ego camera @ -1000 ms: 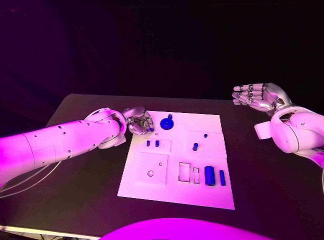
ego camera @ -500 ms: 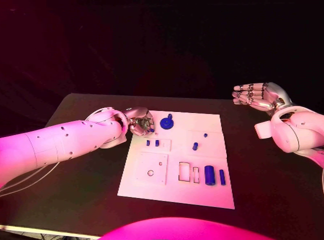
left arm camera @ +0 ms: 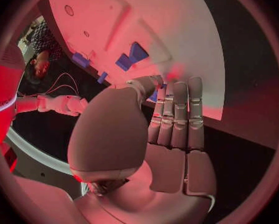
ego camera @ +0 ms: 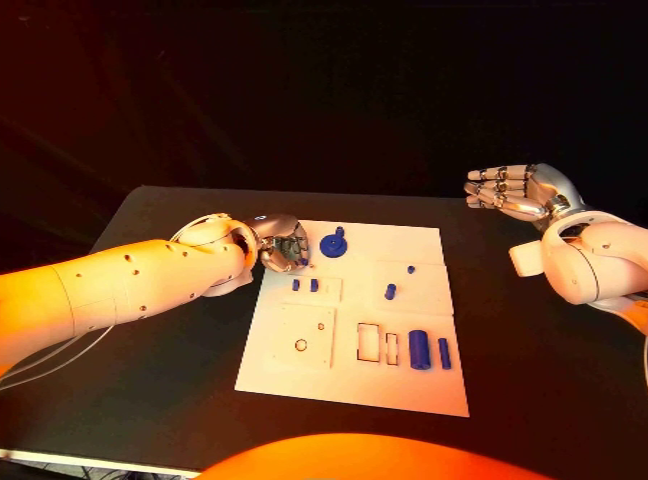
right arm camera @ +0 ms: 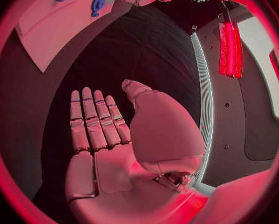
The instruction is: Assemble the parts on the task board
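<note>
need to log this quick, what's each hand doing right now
Left hand: at the white task board's left edge, fingers curled; cannot tell if it holds anything.
Right hand: open, holding nothing.

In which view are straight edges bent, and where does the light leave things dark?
Left wrist view: the white task board has curved edges, from the fisheye lens. Head view: the room behind the black table is dark, while the board is well lit.

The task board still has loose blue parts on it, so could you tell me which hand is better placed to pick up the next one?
Probably the left hand: it hangs at the task board's far left corner, close beside the round blue part. The right hand is open, off the board beyond its far right corner.
</note>
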Robot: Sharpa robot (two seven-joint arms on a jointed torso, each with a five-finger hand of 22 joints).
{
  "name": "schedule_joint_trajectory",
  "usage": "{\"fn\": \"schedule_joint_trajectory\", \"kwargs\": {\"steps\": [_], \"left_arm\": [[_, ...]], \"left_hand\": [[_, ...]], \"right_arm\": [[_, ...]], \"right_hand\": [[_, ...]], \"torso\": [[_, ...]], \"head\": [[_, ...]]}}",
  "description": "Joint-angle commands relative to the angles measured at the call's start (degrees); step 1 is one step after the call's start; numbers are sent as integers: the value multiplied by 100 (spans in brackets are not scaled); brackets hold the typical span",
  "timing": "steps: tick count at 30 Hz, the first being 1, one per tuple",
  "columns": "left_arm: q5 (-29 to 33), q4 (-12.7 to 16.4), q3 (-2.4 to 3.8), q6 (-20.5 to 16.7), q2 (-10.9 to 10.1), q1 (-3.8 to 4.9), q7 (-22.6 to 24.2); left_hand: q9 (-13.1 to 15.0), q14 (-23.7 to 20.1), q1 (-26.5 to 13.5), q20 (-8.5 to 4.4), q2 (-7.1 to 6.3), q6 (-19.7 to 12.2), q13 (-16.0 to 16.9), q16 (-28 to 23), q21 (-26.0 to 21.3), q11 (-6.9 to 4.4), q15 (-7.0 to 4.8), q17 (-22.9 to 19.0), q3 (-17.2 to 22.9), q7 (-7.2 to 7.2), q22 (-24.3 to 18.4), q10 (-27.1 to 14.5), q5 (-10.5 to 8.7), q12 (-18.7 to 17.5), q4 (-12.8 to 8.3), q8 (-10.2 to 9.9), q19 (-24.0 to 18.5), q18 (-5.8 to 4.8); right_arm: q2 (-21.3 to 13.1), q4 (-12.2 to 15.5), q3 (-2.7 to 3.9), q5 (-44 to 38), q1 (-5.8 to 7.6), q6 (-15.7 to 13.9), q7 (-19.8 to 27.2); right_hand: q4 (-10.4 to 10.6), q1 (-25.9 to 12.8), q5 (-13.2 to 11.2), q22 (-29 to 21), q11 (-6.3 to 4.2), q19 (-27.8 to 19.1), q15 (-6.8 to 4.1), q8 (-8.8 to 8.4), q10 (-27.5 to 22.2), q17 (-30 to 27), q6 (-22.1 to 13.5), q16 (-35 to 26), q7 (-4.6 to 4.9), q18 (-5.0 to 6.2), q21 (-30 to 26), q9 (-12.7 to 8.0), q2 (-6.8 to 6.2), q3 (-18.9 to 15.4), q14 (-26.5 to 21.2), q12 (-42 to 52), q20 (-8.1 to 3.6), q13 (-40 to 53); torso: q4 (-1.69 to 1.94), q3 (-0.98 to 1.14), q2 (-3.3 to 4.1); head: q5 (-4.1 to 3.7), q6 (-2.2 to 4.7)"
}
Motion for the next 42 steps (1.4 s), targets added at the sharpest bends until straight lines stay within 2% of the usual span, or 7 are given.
{"fn": "schedule_joint_trajectory", "kwargs": {"steps": [1, 22, 42], "left_arm": [[-100, 42, 3, 94, 17, 9, 22], [-14, 76, 4, 142, 25, 9, 49], [90, 110, 4, 134, 32, 9, 163]], "left_hand": [[44, 12, -9, -9, 9, 42, 9, -30, 23, 7, -5, 7, 5, 16, 9, 27, 16, -25, -27, 16, 17, 82], [49, 9, -5, -12, 1, 48, 12, -35, 24, 3, -9, 15, 4, 11, 11, 42, 14, -48, -36, 12, 14, 83], [54, 1, 4, -15, 8, 58, 16, -43, 25, 0, -12, 21, 10, 8, 13, 59, 15, -66, -45, 10, 8, 82]], "right_arm": [[1, 12, 2, -28, -2, 62, 75], [8, 14, 2, -28, -2, 61, 77], [10, 6, 2, -28, -2, 61, 78]], "right_hand": [[-3, -29, -15, -6, -3, -44, 9, -30, 21, -6, 23, -22, 434, -20, 26, -6, 15, -31, 48, -16, -1, -1], [-3, -29, -15, -6, -3, -44, 9, -30, 21, -6, 23, -22, 434, -20, 26, -6, 15, -31, 48, -16, -1, -1], [-8, -27, -15, -18, -2, -46, 11, -37, 15, -17, 18, -25, 435, -21, 26, -10, 12, -34, 41, -17, -1, -1]], "torso": [[-1, -5, 1], [-2, 0, 0], [1, -6, 1]], "head": [[0, 3], [2, 18], [-3, 19]]}}
